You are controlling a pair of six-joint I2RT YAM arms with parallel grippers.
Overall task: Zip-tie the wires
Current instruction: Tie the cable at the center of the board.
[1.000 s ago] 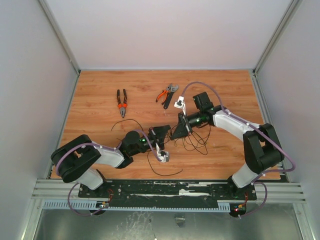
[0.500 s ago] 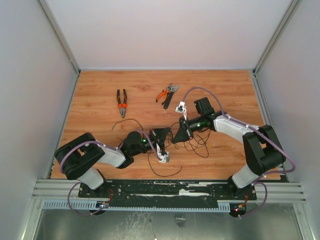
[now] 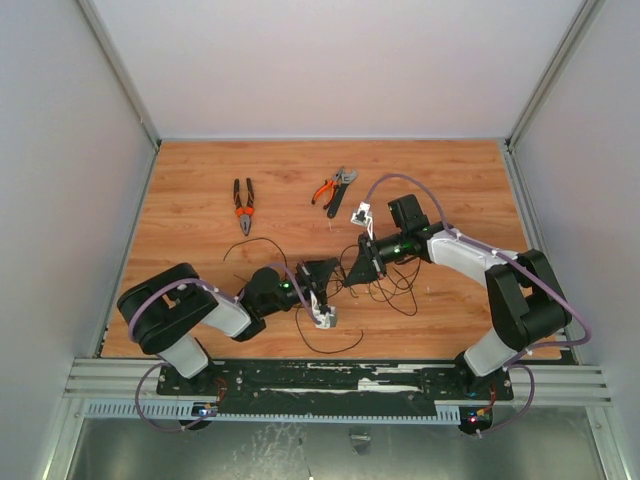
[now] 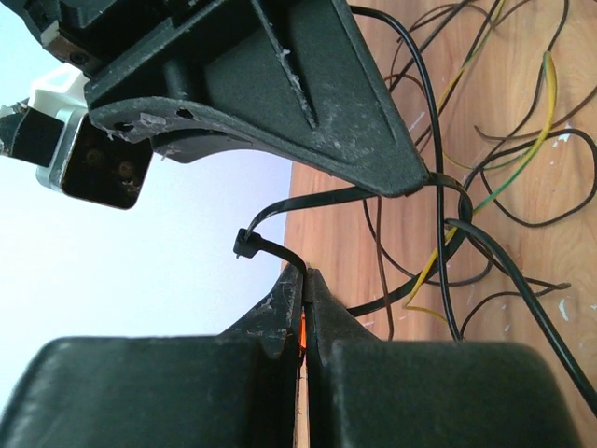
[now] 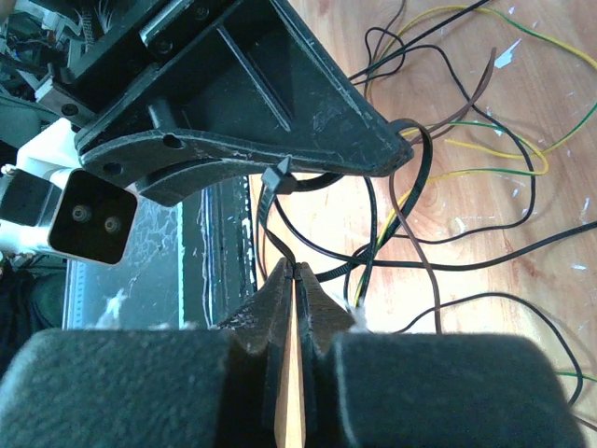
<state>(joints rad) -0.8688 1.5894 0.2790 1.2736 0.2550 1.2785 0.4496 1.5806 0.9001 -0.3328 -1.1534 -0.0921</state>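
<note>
Mid-table (image 3: 200, 250), well inside every edge, the left fingers (image 4: 280, 313) and right fingers (image 5: 322, 313) met almost tip to tip. Each pair was pinched tight on the zip tie (image 4: 270, 250), which looped around the wires (image 4: 446, 280) tangled beneath. The pliers (image 3: 243, 205) lay well apart, farther back.

Left pincer (image 4: 306, 280) and right pincer (image 5: 294, 271) clamped, tips close.

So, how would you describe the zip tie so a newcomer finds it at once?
On the wooden table, find the wires tangled in the middle. The zip tie is the black strip pinched in the left fingers. Unlike the wires, it is flat with a square head.
</note>
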